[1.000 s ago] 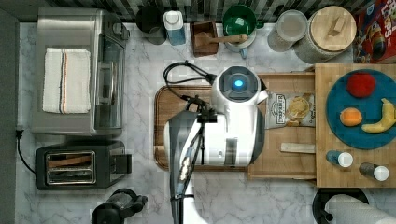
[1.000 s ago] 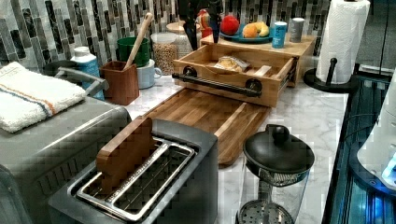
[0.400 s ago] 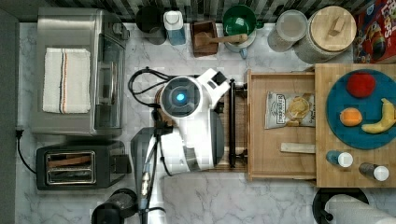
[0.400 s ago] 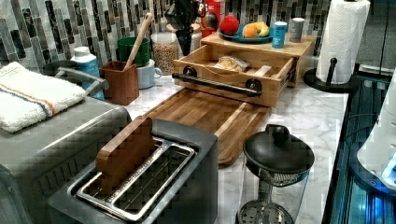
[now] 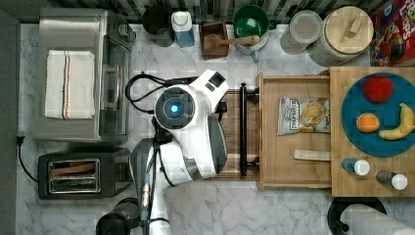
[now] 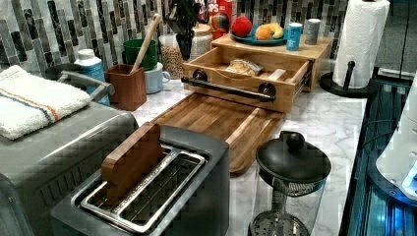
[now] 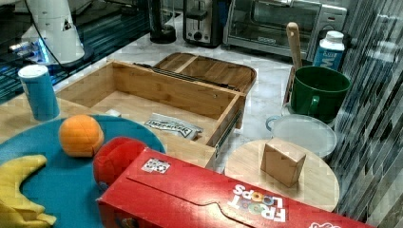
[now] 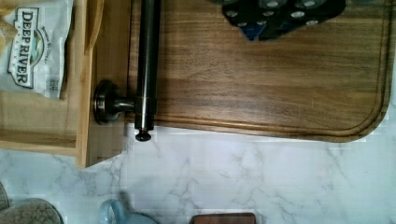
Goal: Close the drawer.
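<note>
The drawer (image 5: 293, 169) stands pulled out from under the checkered butcher-block slab (image 5: 342, 183), toward the top view's left, with its bare pale bottom in plain sight. Inside it lie a bag of chips (image 5: 303, 115) and, apart from the bag, a small flat strip of wood (image 5: 311, 155). Its long dark bar handle (image 5: 242, 129) runs across the front on two round mounts and hangs just over the edge of the dark brown board (image 6: 216, 123), which lies flat on the marble worktop (image 5: 244, 210) directly in front of the drawer. My arm (image 5: 191, 127) leans over that board in the top view, covering most of it. In the left view my tool (image 6: 184, 39) hangs as a dark shape above the back end of the handle, near the jars by the tiled wall, apart from the handle; the tool is closed. The wrist view looks down on one end of the handle, the board's rounded corner and the chip bag. On the slab sits a blue plate (image 5: 386, 142) with fruit.
</note>
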Tool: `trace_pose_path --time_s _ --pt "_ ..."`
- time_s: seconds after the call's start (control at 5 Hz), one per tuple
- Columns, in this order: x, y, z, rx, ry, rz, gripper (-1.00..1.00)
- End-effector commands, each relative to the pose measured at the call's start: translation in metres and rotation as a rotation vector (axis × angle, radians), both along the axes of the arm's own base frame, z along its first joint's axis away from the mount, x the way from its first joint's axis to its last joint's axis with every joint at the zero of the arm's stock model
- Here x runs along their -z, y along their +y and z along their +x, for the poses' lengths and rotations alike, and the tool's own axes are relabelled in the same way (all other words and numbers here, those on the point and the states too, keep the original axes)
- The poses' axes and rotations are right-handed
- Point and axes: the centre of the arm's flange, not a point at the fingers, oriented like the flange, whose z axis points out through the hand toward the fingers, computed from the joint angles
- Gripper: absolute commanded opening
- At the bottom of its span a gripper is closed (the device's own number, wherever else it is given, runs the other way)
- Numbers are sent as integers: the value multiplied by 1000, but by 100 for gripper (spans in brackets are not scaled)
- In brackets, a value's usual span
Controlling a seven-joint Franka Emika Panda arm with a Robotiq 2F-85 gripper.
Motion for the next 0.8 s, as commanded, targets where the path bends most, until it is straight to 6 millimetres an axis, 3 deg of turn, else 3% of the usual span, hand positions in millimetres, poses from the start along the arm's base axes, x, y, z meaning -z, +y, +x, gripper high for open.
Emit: trace_pose_path --time_s 0.2,0.6,0.8 --pt "92 -41 -18 -55 168 62 -100" --pt "118 -45 -24 -77 119 60 -100" --pt "121 -59 -20 -99 126 61 -100"
